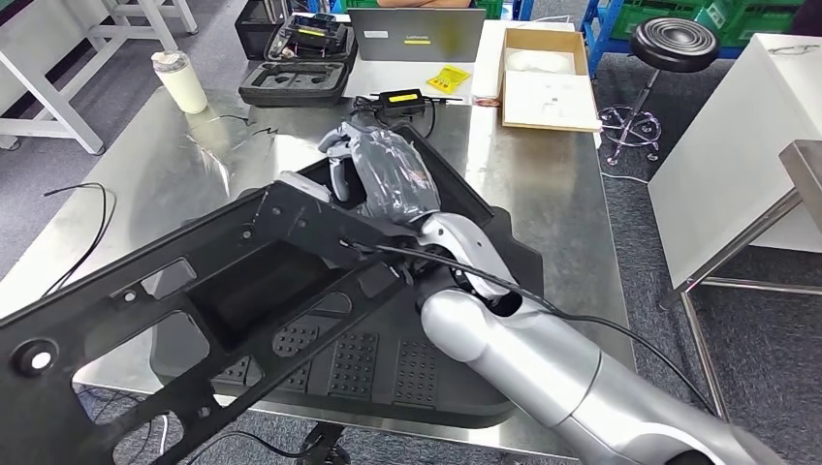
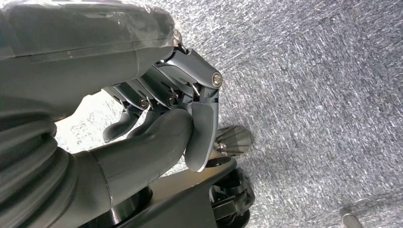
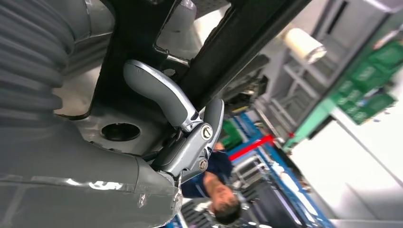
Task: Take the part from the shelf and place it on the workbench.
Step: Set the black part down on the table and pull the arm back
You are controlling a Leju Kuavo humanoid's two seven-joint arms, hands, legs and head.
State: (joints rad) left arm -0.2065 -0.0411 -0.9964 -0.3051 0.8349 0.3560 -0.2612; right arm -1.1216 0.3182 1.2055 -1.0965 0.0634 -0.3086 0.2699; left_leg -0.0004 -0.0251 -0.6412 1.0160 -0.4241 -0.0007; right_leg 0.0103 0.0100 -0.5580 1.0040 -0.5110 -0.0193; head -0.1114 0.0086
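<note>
A long black plastic frame part (image 1: 194,291) hangs tilted over the steel workbench (image 1: 543,184), reaching from the middle to the lower left corner of the head view. My right hand (image 1: 383,174) grips its far end; in the right wrist view its fingers (image 3: 180,107) curl round an edge of the part (image 3: 237,47). Under it on the bench lies another black moulded part (image 1: 388,373). My left hand (image 2: 166,123) hangs over grey carpet, fingers curled in against the thumb with nothing in them.
At the bench's far side stand a white bottle (image 1: 180,81), a black foam case (image 1: 296,82), a laptop (image 1: 417,35) and a cardboard box (image 1: 548,82). A black stool (image 1: 674,44) and a white table (image 1: 746,155) stand to the right. A person (image 3: 216,190) is beyond the bench.
</note>
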